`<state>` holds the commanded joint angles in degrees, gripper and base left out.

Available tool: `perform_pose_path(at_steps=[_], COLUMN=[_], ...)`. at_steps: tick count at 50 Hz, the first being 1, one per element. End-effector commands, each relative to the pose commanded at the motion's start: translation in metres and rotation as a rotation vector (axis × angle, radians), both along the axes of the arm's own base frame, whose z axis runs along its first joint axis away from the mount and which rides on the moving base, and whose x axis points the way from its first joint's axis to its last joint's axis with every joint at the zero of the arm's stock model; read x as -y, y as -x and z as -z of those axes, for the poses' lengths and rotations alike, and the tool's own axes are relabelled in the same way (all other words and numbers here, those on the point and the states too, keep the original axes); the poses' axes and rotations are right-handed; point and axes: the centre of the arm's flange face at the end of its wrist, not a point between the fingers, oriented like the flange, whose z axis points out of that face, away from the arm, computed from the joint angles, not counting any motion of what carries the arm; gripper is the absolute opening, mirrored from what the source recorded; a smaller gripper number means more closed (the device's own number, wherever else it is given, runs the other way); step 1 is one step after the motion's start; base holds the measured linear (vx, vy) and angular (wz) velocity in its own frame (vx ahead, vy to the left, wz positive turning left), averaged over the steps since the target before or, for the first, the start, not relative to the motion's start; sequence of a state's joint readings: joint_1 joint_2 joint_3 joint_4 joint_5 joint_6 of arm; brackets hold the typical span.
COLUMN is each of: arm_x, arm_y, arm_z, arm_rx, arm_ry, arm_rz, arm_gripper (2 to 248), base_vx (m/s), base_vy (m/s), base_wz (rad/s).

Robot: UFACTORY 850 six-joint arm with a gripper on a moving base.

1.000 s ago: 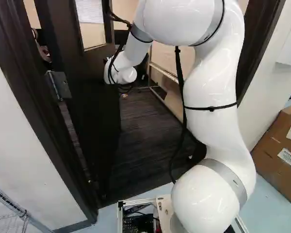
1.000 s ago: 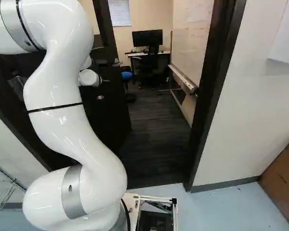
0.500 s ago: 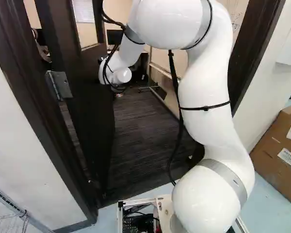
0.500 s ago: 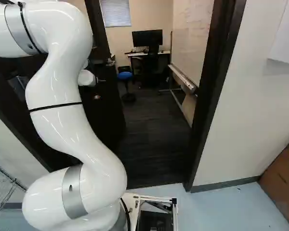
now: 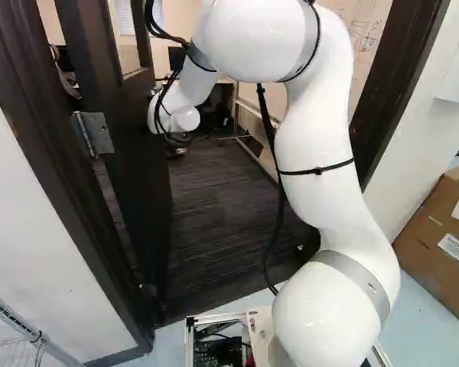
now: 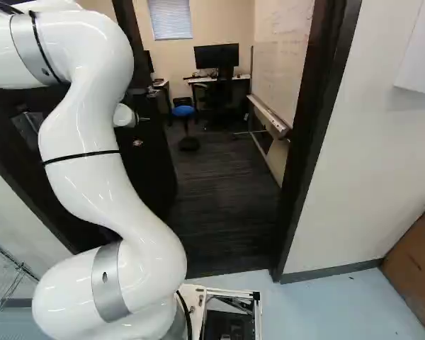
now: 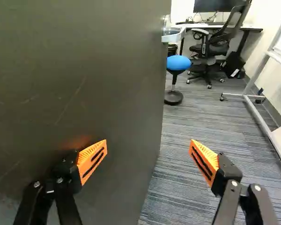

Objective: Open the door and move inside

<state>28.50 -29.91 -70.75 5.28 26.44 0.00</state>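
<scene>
The dark door (image 5: 130, 145) stands part open into the room, hinged on the doorway's left side. In the right base view the door (image 6: 147, 166) is partly covered by my arm, whose white wrist end is close to its face. The wrist view shows my gripper (image 7: 148, 149) open, fingers wide apart. One orange pad (image 7: 92, 160) is close against the door's face (image 7: 79, 70); the other is past the door's edge, over the carpet. Ahead, a silver handle (image 7: 173, 35) sticks out by that edge. Both base views hide the fingers.
The dark frame (image 6: 319, 134) bounds the doorway's right side. Inside are carpet (image 6: 212, 198), a blue stool (image 6: 183, 112), a desk with a monitor (image 6: 217, 56), an office chair (image 7: 215, 44) and a wheeled whiteboard (image 6: 283, 64). A cardboard box (image 5: 442, 237) is outside, right.
The door has swung further open, leftward in the base views, and my arm has swung left with it. More of the room and the blue stool shows. The base has stayed put.
</scene>
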Motion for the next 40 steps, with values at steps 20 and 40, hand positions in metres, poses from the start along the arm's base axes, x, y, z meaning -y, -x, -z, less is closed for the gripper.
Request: perform_pose_path(at_steps=[20, 40], arm_x=[-0.024, -0.048], arm_y=[-0.001, -0.002], arm_z=[0.002, 0.004], arm_rx=[0.020, 0.042], arm_ry=[0.018, 0.036], arm_rz=[-0.057, -0.115], arm_gripper=[247, 247], base_vx=[0.000, 0.000], base_vy=[0.000, 0.000], base_wz=[0.000, 0.000])
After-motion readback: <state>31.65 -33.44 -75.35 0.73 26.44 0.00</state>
